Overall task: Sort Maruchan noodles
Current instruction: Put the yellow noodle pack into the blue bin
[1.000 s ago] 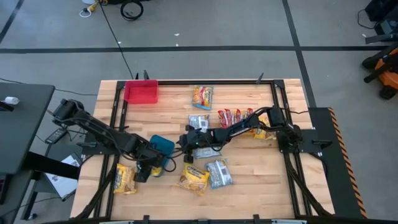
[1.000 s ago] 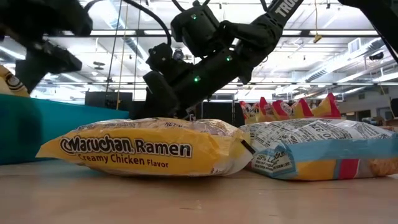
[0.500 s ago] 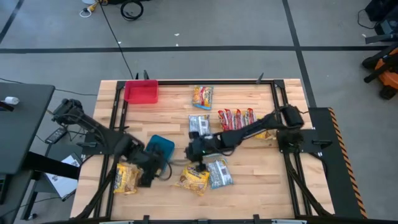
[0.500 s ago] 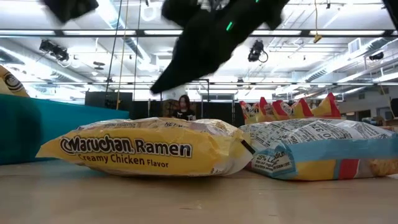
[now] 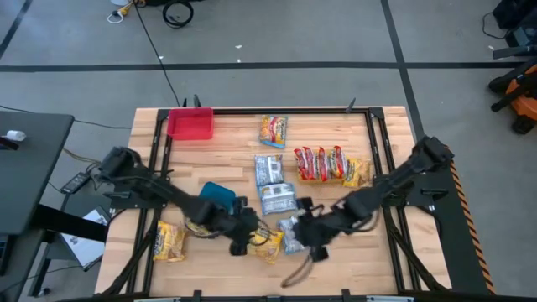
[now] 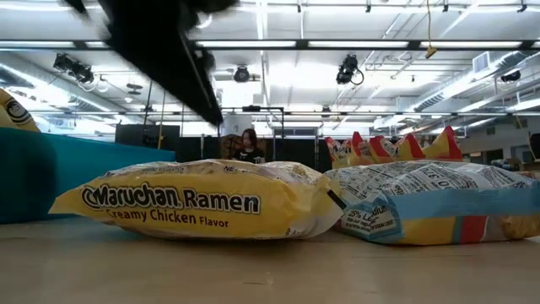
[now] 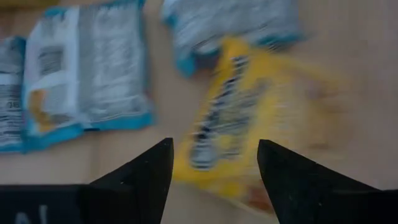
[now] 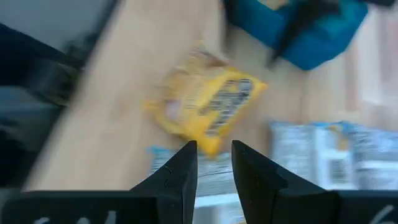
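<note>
— Near the front edge, both arms have swung in, the right over the silver-blue packet, the left over the yellow Creamy Chicken packet (image 5: 263, 244).
— Holding it?
— No. Left gripper (image 7: 211, 163) wide apart, right gripper (image 8: 214, 163) nearly together, both empty. It lies unsorted.

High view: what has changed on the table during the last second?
The left tool moved from beside the teal bin rightward to the yellow packet at the front. The right tool left the middle and swung forward to the silver-blue packet beside it. Neither took hold of anything. Nothing else visibly moved.
</note>
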Motion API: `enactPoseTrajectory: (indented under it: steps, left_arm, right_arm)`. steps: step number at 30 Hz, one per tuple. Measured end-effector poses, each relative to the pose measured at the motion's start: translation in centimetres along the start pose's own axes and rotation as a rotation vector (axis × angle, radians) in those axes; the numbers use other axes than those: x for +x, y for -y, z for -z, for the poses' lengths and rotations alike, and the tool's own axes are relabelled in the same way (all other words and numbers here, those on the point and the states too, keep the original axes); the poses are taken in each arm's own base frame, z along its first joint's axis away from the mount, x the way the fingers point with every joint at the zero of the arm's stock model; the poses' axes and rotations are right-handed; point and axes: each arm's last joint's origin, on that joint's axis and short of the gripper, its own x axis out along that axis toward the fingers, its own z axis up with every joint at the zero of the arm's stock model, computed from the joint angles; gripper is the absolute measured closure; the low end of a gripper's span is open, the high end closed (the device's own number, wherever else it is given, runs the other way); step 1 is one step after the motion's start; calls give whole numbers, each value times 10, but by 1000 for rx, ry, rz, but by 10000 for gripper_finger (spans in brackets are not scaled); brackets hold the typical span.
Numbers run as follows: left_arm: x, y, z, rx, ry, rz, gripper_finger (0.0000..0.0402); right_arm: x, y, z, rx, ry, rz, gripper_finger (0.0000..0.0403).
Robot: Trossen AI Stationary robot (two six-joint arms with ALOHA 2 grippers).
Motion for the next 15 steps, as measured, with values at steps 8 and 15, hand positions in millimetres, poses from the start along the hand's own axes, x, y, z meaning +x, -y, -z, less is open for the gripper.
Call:
enactPoseTrajectory:
  steps: [8, 15]
  left_arm:
    - [29, -46, -8, 186, -63, -59, 166]
    - [51, -56, -1, 154, -126, -77, 166]
  right_arm:
    - [55, -47, 3, -4, 90, -93, 307]
    - [127, -43, 14, 2, 86, -202, 310]
